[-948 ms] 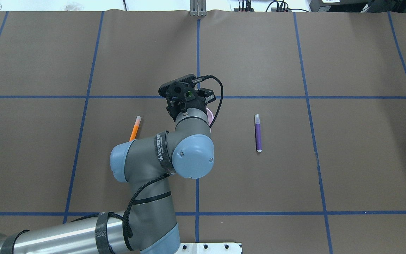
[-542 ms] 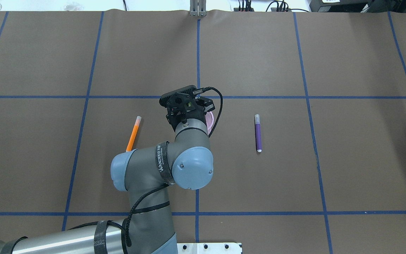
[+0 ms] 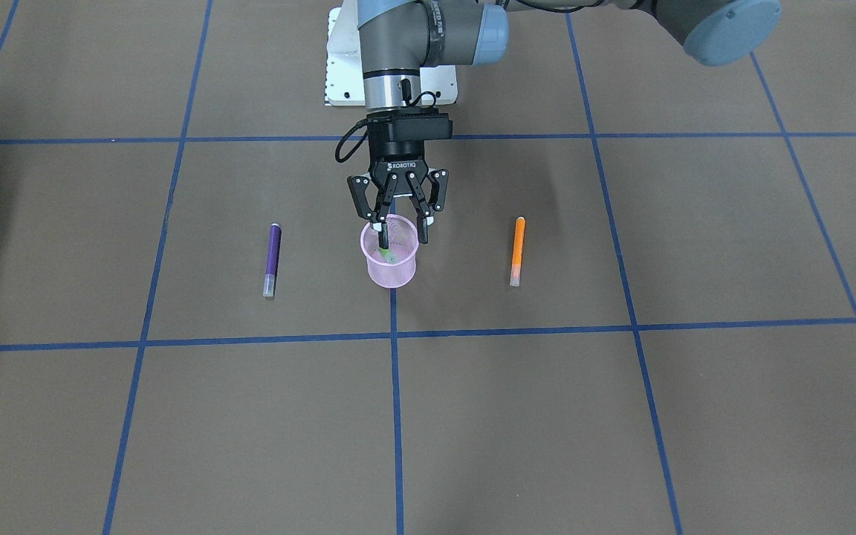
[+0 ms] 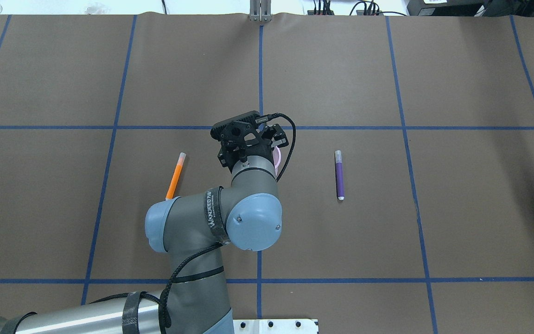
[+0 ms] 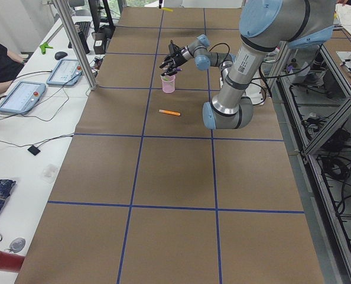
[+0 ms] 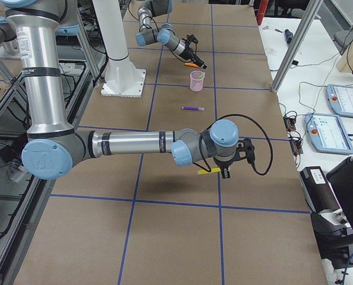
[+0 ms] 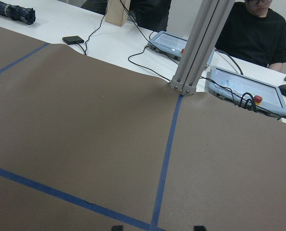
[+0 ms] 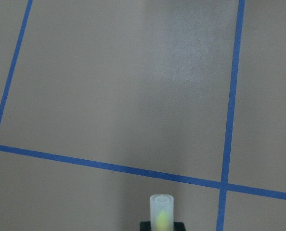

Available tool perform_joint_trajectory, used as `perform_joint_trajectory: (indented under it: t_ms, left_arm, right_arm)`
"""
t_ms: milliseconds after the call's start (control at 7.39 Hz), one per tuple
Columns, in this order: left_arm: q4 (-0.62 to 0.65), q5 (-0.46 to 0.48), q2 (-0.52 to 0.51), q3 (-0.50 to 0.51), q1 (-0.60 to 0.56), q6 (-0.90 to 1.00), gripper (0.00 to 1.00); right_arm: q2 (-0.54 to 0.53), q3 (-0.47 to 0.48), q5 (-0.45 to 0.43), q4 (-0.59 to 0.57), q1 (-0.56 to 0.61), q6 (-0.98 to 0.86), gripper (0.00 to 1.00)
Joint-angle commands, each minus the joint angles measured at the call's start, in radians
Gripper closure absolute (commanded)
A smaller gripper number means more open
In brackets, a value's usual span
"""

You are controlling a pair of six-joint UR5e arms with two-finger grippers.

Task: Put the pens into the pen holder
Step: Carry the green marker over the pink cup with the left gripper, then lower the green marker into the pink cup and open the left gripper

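The pink mesh pen holder (image 3: 392, 271) stands at the table's middle. My left gripper (image 3: 402, 236) hangs open right over its rim, and the green pen (image 3: 387, 255) leans inside the cup. The orange pen (image 3: 518, 249) lies flat on the robot's left of the cup, and the purple pen (image 3: 272, 258) lies flat on its right. In the overhead view the left wrist hides most of the cup (image 4: 276, 157). My right gripper (image 6: 224, 171) is shut on the yellow pen (image 8: 161, 214) and holds it above the table, well away from the cup (image 6: 197, 80).
An aluminium post (image 7: 201, 48) stands at the table's far edge, with tablets (image 7: 246, 89), cables and a seated person (image 7: 258, 29) behind it. The left arm's elbow (image 4: 253, 222) sits out to the robot's left, well to the side of the cup.
The left gripper has opened over the cup. The green pen that showed between its fingers no longer shows there. The orange and purple pens have not moved.
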Motion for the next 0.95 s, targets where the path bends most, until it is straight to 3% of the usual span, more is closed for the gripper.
perform_joint_trajectory:
  t_ms: [0, 135, 406, 812]
  left_arm:
    - [0.020, -0.069, 0.040, -0.150, 0.000, 0.076, 0.08]
    - [0.025, -0.145, 0.068, -0.218, -0.023, 0.117, 0.15]
    - [0.025, -0.308, 0.100, -0.223, -0.105, 0.246, 0.12]
    - [0.076, -0.497, 0.151, -0.216, -0.193, 0.425, 0.19]
  right_arm:
    - [0.009, 0.071, 0.001, -0.083, 0.000, 0.007, 1.00]
    - [0.011, 0.079, 0.001, -0.083, 0.000, 0.018, 1.00]
    - [0.046, 0.079, 0.001, -0.083, -0.003, 0.062, 1.00]
    - [0.081, 0.102, 0.001, -0.083, -0.035, 0.122, 1.00]
